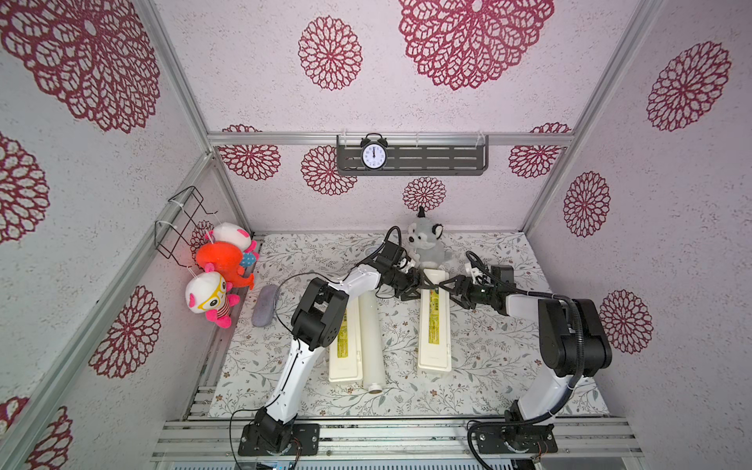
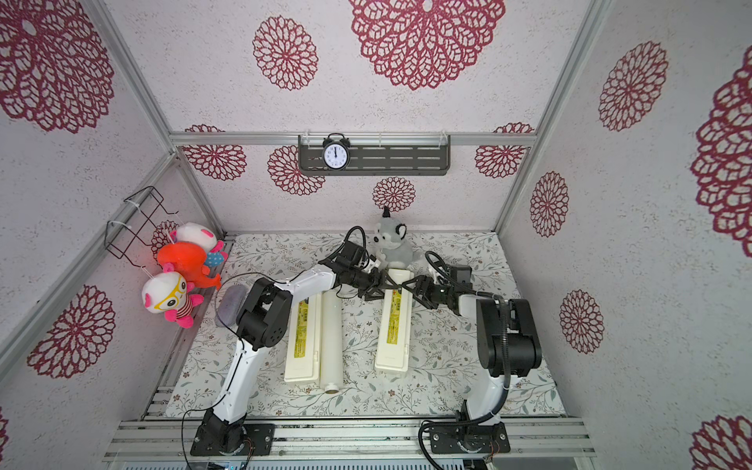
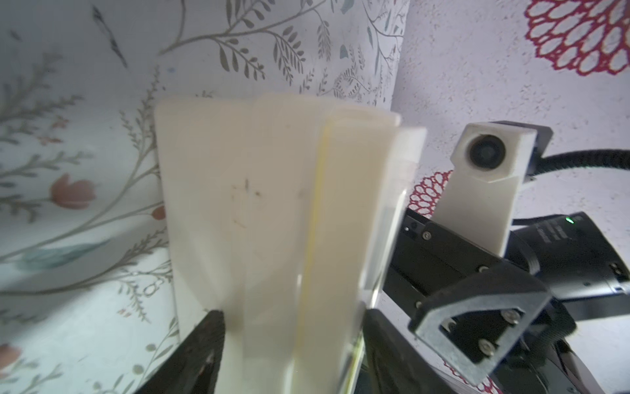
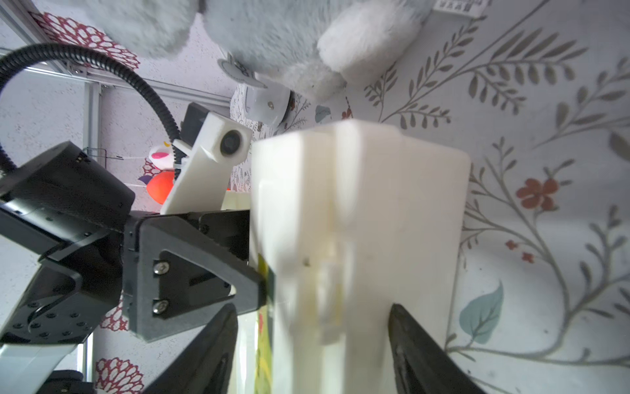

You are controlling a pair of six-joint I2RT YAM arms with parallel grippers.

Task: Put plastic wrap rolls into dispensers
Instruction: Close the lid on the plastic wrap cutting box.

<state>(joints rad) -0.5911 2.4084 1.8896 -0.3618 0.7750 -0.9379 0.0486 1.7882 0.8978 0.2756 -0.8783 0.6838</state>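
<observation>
two dispensers and one roll (image 1: 371,342) are counted. the roll is laid against the left dispenser (image 1: 346,358), partly arm-hidden. the right dispenser (image 1: 434,333) is straddled by the left claw (image 3: 293,320) and right claw (image 4: 312,314); grip cannot be told.

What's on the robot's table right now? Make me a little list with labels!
Roll: one, lying beside the left dispenser
Right dispenser: lying on the table
Left gripper: straddles its far end; grip unclear
Right gripper: same, from the other side
Second roll: not visible
Plush: grey, just behind right dispenser
</observation>
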